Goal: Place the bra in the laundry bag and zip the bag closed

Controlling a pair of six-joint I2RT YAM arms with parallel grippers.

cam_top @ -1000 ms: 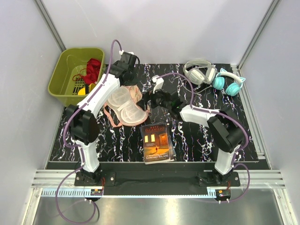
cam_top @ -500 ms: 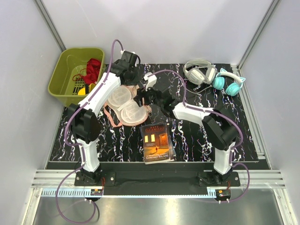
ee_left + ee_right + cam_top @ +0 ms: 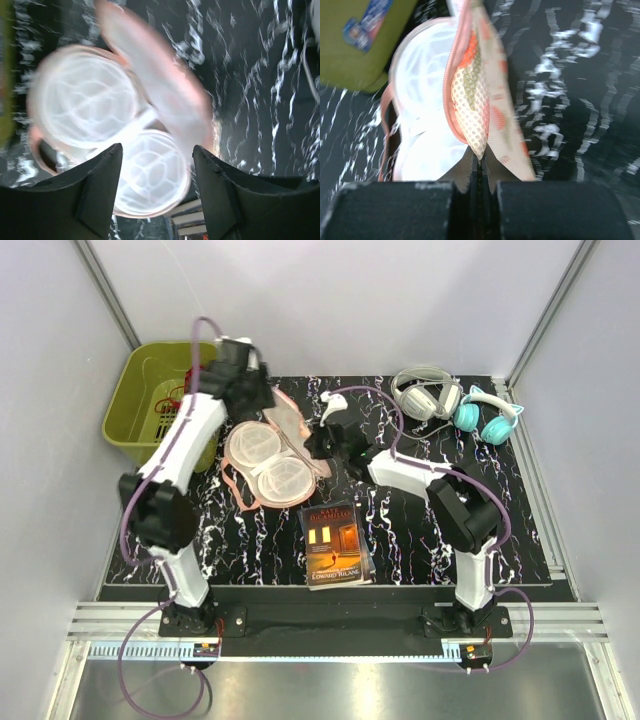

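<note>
**Bag open on the table, its lid pinched by the right gripper**

The laundry bag (image 3: pixel 265 462) lies open on the left half of the black marbled table (image 3: pixel 420 520), its two white mesh cups (image 3: pixel 85 97) facing up side by side. Its peach printed lid (image 3: pixel 470 100) stands on edge along the far right side of the cups, with pink zip edging running down it. The bra appears to be the red item in the olive-green basket.

The right gripper (image 3: pixel 479 172) has its fingers pressed together on the lower edge of that lid, a thin fold of fabric caught between them. The left gripper (image 3: pixel 156 195) hangs above the bag with its fingers (image 3: pixel 100 190) apart and nothing between them; one cup shows through the gap, though this view is blurred. From above, it is over the bag's far left corner, close to the olive-green basket (image 3: pixel 130 390), and the left arm crosses the basket's right side.

A book (image 3: pixel 335 543) lies just beside the bag's near right corner. White headphones (image 3: pixel 425 390) and teal headphones (image 3: pixel 487 418) sit side by side at the far right, well apart from the bag
</note>
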